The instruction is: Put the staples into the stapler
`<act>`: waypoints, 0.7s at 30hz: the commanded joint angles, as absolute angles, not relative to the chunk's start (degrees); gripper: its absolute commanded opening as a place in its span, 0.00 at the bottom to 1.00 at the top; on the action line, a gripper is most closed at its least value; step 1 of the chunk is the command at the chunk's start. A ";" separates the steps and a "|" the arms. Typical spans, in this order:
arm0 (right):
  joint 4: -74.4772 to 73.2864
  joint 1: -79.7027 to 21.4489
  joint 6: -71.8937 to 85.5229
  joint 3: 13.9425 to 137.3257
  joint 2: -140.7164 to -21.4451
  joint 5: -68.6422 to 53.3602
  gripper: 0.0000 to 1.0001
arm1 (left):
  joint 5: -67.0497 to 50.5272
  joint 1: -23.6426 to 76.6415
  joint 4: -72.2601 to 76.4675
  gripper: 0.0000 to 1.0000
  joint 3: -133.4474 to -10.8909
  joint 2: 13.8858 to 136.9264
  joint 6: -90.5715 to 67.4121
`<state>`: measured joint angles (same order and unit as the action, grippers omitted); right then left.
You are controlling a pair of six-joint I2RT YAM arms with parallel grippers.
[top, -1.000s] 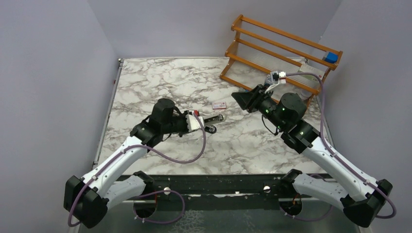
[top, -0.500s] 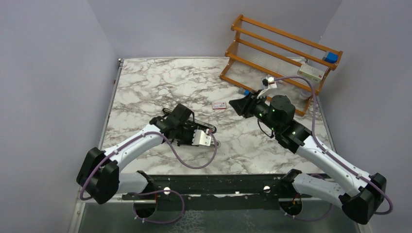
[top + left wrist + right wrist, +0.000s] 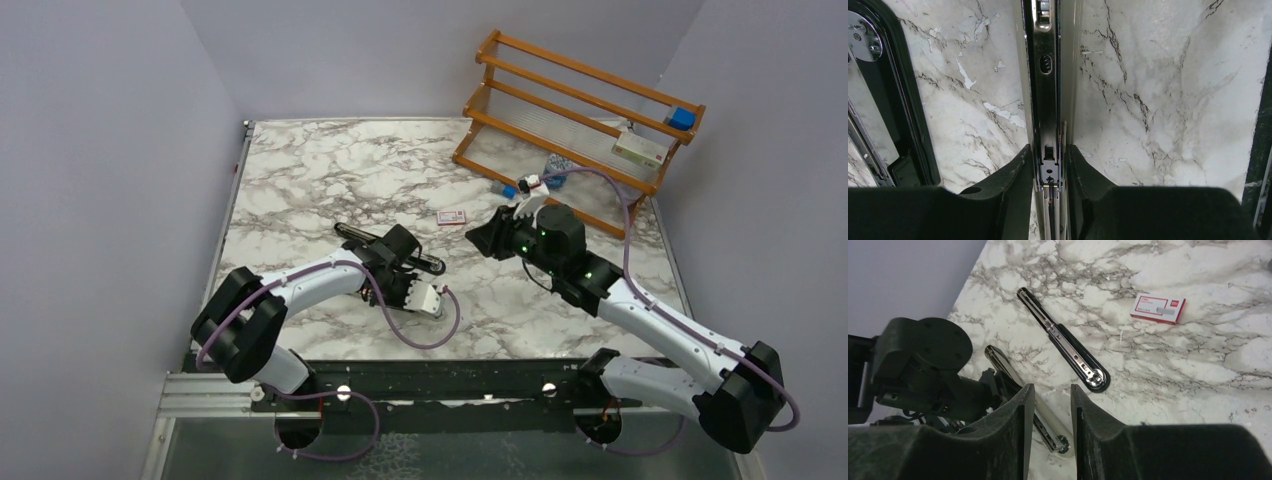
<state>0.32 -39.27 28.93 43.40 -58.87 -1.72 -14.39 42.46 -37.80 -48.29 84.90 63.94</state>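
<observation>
Two staplers lie opened out flat side by side on the marble worktop (image 3: 1198, 365), one black and one with a grey base. The left pincer (image 3: 1049, 150) is clamped on the grey-based stapler. In the left wrist view its two dark fingers (image 3: 1015, 172) press against either side of the narrow metal rail, which runs straight ahead from between them. The black stapler lies just to that pincer's left, its curved edge showing at the border of that view.

The right pincer (image 3: 1050, 390) hangs above the worktop, tilted down toward the staplers, with its jaws apart and holding nothing. Seen from its wrist camera, the grey-based stapler passes under the gap between its fingers. The black stapler lies a little farther ahead, slanting away to the upper left. The left arm's dark wrist sits low on the left of that view, beside the grey-based stapler.

The staples (image 3: 1158, 308), a small red box with a white label, lie closed and flat on the worktop. They are ahead of the right pincer and off to its right, apart from the staplers and touched by neither pincer.

Well behind the right pincer, a wooden rack (image 3: 575, 95) stands at the far corner of the worktop.
</observation>
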 commanded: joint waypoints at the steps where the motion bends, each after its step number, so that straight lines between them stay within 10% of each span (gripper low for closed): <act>1: -0.26 -39.35 28.49 40.91 -59.12 -2.77 0.36 | -11.78 42.89 -37.38 0.21 -48.69 86.12 64.79; 10: 0.26 -39.33 28.44 37.49 -58.86 -0.50 0.37 | -12.30 42.85 -36.02 0.62 -48.52 83.75 63.66; 21: 7.00 -39.36 24.32 33.87 -63.90 -7.93 0.39 | -14.25 37.73 -18.88 0.74 -47.78 71.43 47.23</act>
<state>2.20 -39.27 27.03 36.01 -61.23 -3.38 -13.08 40.45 -32.67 -48.23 78.89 59.07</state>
